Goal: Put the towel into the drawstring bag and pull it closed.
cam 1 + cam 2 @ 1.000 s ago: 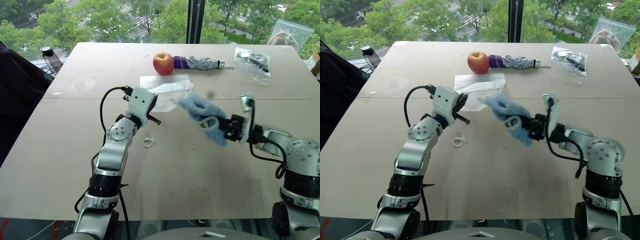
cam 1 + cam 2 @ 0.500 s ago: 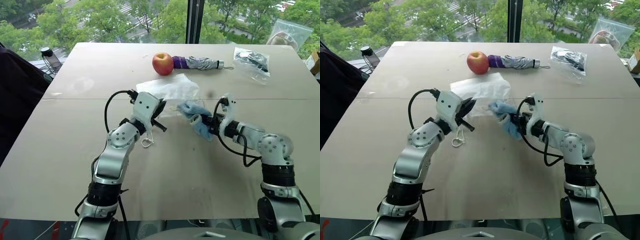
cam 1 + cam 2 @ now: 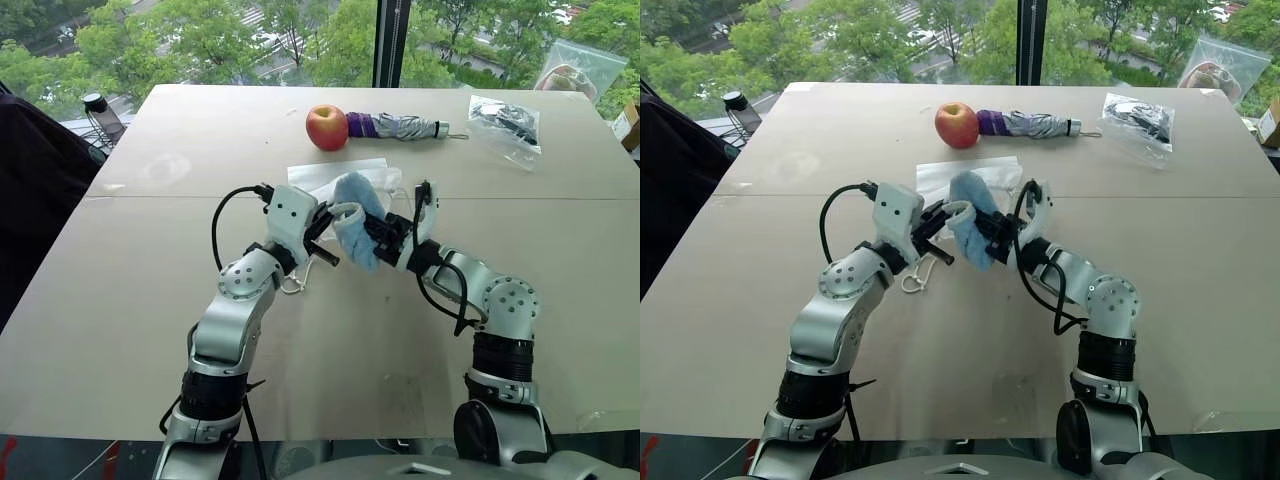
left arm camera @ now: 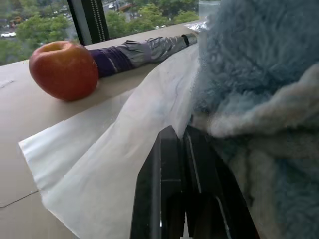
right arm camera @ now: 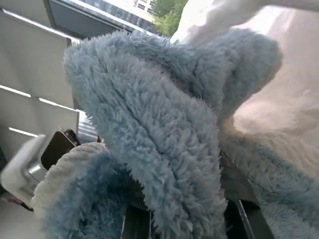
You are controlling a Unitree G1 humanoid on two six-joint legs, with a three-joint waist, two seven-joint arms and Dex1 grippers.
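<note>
left eye view: right gripper [image 3: 378, 232] jaws grasp towel [image 3: 352, 222]; left gripper [image 3: 322, 240] clenched (no writing legible).

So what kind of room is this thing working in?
Probably an upper-floor office or lab, though that's a guess: a large plain table stands against a tall window overlooking treetops, and everyday test items such as an apple and a folded umbrella lie on it.

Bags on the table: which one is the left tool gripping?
The white drawstring bag beside the blue towel; the clear plastic bags lie untouched at the far right edge.
</note>
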